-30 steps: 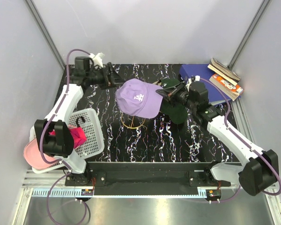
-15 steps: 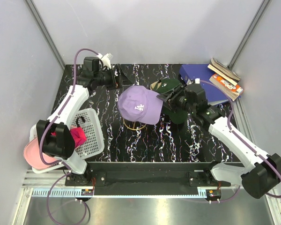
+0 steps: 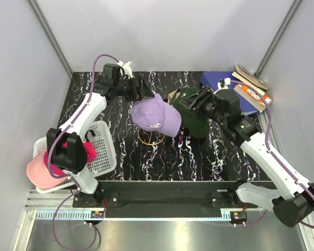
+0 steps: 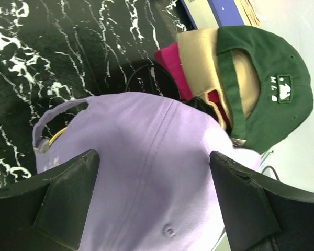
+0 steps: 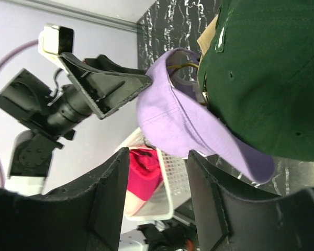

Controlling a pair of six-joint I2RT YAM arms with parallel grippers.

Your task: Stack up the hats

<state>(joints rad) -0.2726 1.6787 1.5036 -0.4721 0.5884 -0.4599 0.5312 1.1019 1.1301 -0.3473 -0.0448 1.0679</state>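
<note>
A lavender hat (image 3: 156,116) with a white emblem rests tilted on a gold wire ring frame (image 3: 149,138) at mid-table. To its right lies a pile with a dark green hat (image 3: 194,116) on top; tan (image 4: 198,56) and magenta (image 4: 172,67) hats show under the green one (image 4: 275,86). My left gripper (image 3: 146,94) is open at the lavender hat's back edge, its fingers (image 4: 68,178) spread either side of the crown (image 4: 157,151). My right gripper (image 3: 191,104) hovers open over the green hat (image 5: 272,73), beside the lavender brim (image 5: 209,141), holding nothing.
A white mesh basket (image 3: 105,137) stands at the near left with a magenta hat (image 3: 85,151) in it and a light pink hat (image 3: 37,172) at its outer side. A blue binder (image 3: 217,79) and books (image 3: 252,86) lie at the back right.
My right gripper has opened, let go of the lavender hat's brim and drawn back right. The hat has settled onto the ring frame. My left arm has swung in to its back edge.
</note>
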